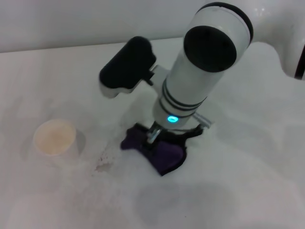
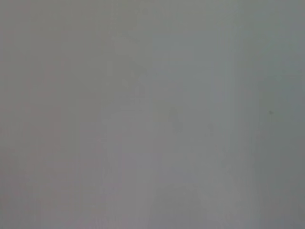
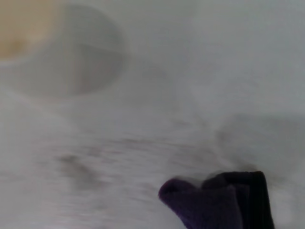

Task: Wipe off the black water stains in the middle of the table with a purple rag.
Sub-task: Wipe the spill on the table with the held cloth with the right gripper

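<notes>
One arm works — right gripper [image 1: 153, 135] pinches the purple rag [image 1: 162, 150], pressed on the table [image 1: 238, 181]. Black water stains [image 1: 102, 164] lie just beside rag, on the paper cup [image 1: 54, 138] side — sweep that way. Left gripper unseen.

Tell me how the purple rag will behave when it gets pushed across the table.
The purple rag looks soft and bunched under the right hand, so it will probably fold and drag rather than slide stiffly. It seems light, so on the table it would likely need downward pressure.
</notes>
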Robot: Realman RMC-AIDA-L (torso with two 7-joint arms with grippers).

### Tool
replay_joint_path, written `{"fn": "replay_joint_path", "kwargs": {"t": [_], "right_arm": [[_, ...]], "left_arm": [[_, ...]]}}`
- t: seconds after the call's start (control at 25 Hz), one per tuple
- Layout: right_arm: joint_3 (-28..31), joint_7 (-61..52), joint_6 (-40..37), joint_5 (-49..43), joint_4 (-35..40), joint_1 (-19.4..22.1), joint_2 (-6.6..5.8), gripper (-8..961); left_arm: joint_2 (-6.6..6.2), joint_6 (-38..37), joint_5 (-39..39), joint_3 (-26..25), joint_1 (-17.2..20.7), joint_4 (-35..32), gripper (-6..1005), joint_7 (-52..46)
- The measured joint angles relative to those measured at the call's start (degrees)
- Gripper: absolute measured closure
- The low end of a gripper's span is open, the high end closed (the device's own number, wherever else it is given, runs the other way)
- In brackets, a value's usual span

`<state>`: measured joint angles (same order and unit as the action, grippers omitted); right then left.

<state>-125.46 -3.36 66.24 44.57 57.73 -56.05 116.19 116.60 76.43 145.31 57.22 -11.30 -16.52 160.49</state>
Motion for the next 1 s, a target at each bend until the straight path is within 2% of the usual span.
{"fn": "replay_joint_path", "kwargs": {"t": [0.28, 0.48, 0.72, 0.88, 1.0], "right_arm": [[-3.55, 1.23, -1.36, 6.48, 5.13, -0.71, 0.00, 858], [-6.19, 5.38, -4.34, 13.30, 4.99, -1.92, 0.00, 859], [-5.93, 6.87, -5.34, 13.11, 2.76, -1.74, 0.01, 860], [-1.47, 7.16, -3.38, 7.59, 1.67, 1.40, -0.36, 860], [8.66, 9.77, 2.34, -1.21, 3.63, 7.82, -0.49, 860]], "left_arm": [[0.14, 0.13, -0.12, 0.00, 0.09, -0.18, 119, 0.00], [0.24, 0.28, 0.13, 0.00, 0.30, -0.19, 121, -0.08], [0.61, 0.04, 0.16, -0.02, 0.29, -0.18, 119, 0.00], [0.69, -0.27, 0.25, -0.16, 0.36, -0.18, 120, -0.02], [0.76, -0.35, 0.36, -0.18, 0.43, -0.15, 120, -0.09]]}}
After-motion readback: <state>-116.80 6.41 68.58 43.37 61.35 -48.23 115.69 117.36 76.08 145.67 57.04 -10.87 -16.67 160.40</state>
